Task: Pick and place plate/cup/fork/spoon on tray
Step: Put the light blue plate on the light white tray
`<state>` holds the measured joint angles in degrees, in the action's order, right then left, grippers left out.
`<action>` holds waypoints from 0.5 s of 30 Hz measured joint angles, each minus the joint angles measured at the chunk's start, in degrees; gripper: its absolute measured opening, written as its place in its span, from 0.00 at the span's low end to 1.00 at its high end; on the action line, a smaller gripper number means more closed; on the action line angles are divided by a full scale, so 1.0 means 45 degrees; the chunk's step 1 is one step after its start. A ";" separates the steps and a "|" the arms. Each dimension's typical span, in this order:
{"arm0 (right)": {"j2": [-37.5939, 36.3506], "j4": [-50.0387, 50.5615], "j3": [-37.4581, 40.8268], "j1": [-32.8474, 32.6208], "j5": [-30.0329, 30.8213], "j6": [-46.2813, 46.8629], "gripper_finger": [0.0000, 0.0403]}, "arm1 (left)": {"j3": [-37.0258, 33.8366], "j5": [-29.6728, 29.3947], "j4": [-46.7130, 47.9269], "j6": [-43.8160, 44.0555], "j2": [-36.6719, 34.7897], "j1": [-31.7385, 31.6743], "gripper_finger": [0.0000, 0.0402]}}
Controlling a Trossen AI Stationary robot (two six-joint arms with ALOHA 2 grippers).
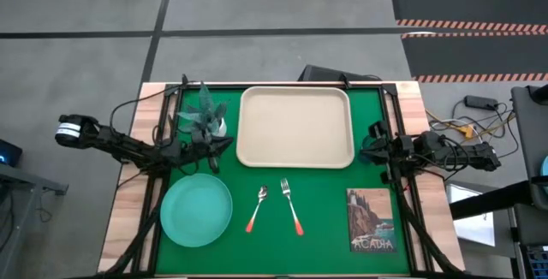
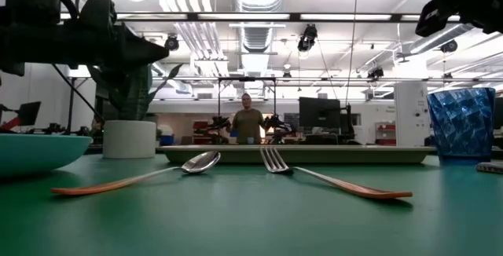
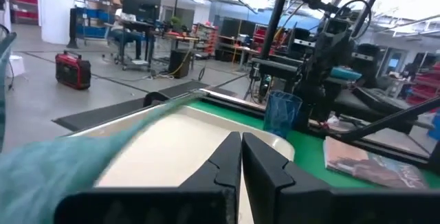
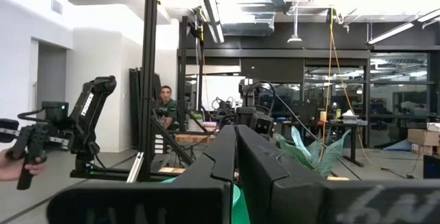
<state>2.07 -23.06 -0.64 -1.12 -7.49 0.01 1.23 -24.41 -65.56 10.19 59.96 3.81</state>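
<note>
Tray [image 1: 296, 127] sits at the back middle of my green counter [image 1: 325, 202], and nothing lies on it from above. The turquoise plate [image 1: 196, 210] is at the front left, off the tray. The spoon [image 1: 257, 207] and the fork [image 1: 292, 205] lie side by side in front of the tray, close but not touching, with their orange-red handles pointing to the front. A potted green plant [image 1: 205, 119] stands just left of the tray. A picture book [image 1: 371, 221] lies at the front right.

My left jaws [image 1: 224, 145] hang between the plant and the plate, near the tray's left edge. They are pressed together and hold nothing. My right jaws [image 1: 366, 152] wait by the tray's right edge. They are pressed together too and hold nothing.

From above I cannot find the blue cup, because my right arm covers that spot. The low view shows the cup [image 2: 460, 122] standing up at the far right. My left wrist view shows it too [image 3: 282, 113], just beside the tray's far rim under my right arm. That view shows my left fingers [image 3: 218, 171] touching each other. My right wrist view shows my right fingers [image 4: 268, 176] touching each other as well, with the plant leaves [image 4: 309, 152] behind them.

The low view also shows a person [image 2: 247, 118] standing far back in the room.
</note>
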 joint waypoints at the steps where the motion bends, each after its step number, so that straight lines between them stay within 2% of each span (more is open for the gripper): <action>1: 0.0000 -0.0001 -0.0004 -0.0001 0.0000 0.0000 0.02 | 0.0009 0.0024 0.0000 0.0063 0.0000 0.0000 0.00; 7: 0.0000 0.0013 0.0000 -0.0001 0.0000 0.0000 0.02 | 0.0020 0.0128 0.0002 0.1936 0.0000 -0.0005 0.00; 15: 0.0000 0.0103 0.0000 -0.0001 0.0000 0.0000 0.02 | 0.0054 0.0168 0.0345 0.1945 0.0153 -0.0005 0.00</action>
<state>2.07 -22.60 -0.64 -1.13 -7.49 0.01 1.47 -23.65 -64.01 18.94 60.65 3.79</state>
